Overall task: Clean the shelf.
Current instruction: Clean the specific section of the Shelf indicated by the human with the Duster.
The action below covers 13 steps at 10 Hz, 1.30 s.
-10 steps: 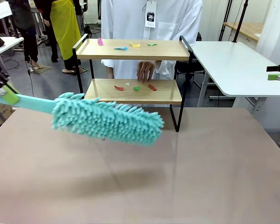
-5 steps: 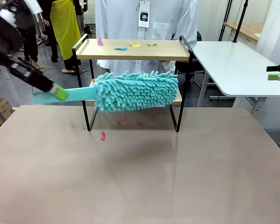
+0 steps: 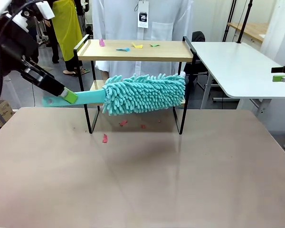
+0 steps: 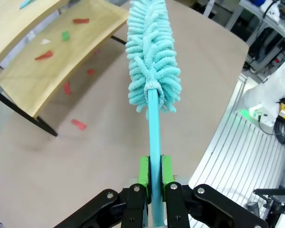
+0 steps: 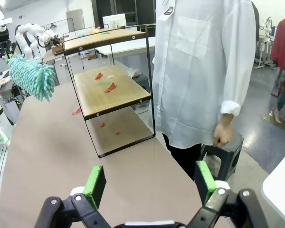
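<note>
- Front: left tool [image 3: 69,96] clamps the duster [image 3: 145,92] handle; its head hangs level before the shelf [image 3: 171,50], which stands at the bench's [image 3: 180,180] far side.
- Left wrist: scraps [image 4: 45,55] lie on the lower board. Sweeping looks underway; next, push the head across that board.
- Right wrist: right tool [image 5: 149,183] gapes empty, well away.

My left hand [image 3: 70,96]: black, green pads. The duster [image 3: 145,92]: teal all over, handle and fluff. The shelf [image 3: 171,50]: pale wood boards, black frame. Top scraps [image 3: 124,49]: pink, blue, yellow, green. My bench [image 3: 180,180]: dull tan, red scraps [image 3: 104,138].
</note>
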Each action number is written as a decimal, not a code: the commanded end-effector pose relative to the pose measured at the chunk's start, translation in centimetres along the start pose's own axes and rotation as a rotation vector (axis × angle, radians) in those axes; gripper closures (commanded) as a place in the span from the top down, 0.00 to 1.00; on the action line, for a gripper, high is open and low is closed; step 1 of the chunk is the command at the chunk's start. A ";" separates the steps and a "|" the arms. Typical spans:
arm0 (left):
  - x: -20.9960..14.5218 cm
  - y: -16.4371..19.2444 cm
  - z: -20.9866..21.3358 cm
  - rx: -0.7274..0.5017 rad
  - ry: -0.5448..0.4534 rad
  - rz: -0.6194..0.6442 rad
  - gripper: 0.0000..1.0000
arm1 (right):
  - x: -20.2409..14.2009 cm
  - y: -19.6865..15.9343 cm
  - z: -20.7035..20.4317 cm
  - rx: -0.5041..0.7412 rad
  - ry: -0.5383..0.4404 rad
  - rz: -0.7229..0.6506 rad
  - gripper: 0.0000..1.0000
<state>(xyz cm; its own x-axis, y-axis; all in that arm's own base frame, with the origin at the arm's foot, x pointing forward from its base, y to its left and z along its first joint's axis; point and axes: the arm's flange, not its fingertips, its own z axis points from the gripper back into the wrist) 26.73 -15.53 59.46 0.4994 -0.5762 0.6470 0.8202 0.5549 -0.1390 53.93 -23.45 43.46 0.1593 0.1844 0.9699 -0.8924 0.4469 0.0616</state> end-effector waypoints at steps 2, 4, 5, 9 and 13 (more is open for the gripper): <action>1.6 -2.5 -3.6 0.053 -0.024 0.112 0.13 | 0.2 0.1 -0.1 0.001 0.000 0.004 1.00; 2.3 -3.7 -5.9 0.123 -0.078 0.187 0.13 | 0.2 0.1 -0.1 0.001 0.000 0.004 1.00; 2.7 -4.1 -6.7 0.117 -0.105 0.211 0.13 | 0.2 0.1 -0.1 0.001 0.000 0.004 1.00; 5.2 -5.7 -11.5 0.242 -0.170 0.305 0.13 | 0.2 0.1 -0.1 0.001 0.000 0.004 1.00; 8.3 -7.6 -15.6 0.313 -0.202 0.333 0.13 | 0.2 0.1 -0.1 0.001 0.000 0.004 1.00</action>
<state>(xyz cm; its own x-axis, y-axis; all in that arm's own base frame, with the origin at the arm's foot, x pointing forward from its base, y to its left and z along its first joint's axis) 28.51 -32.30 53.71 0.6404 -0.2599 0.7227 0.5393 0.8222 -0.1822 53.93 -23.45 43.46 0.1591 0.1844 0.9699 -0.8925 0.4469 0.0614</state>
